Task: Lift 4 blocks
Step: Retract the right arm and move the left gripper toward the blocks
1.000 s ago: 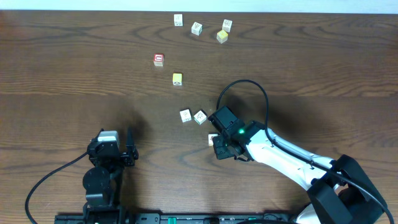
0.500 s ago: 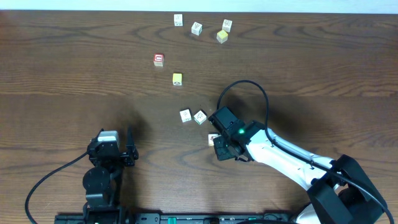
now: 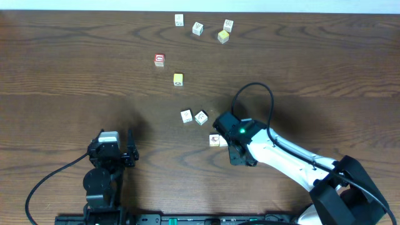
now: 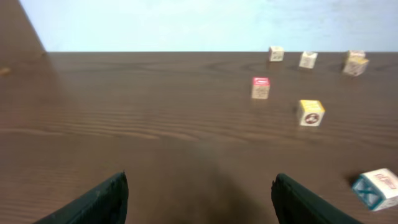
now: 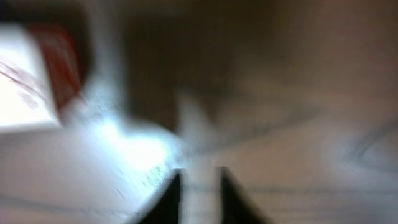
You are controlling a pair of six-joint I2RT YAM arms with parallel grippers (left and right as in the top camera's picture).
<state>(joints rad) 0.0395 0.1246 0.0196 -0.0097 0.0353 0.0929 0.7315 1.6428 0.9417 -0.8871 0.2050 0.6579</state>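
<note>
Though the right wrist view was badly smeared, you could see your right hand (image 5: 198,177) released: its two dark fingertips stood a narrow gap apart, with nothing but counter (image 3: 75,62) between them. The nearest white block (image 3: 214,139), red on one face, sat flat on the wood just beside that hand, free of the fingers. Your left hand (image 4: 200,183) was spread wide and empty, raised over the near part of the counter and well apart from every cube.

Farther out, a second white block (image 3: 186,115) and a third white block (image 3: 200,117) rested side by side, near each other. Along the far edge you had the far-left block (image 3: 179,20), the far-middle block (image 3: 197,28) and the far-right block (image 3: 228,25), all white and all down on the surface. A yellow cube (image 3: 223,36) sat just beside the far-right block. A red cube (image 3: 159,59) and a second yellow cube (image 3: 178,79) stood in mid-counter.

The counter was dark brown wood, its grain running side to side. Behind its far edge rose a plain pale wall (image 4: 186,25).
</note>
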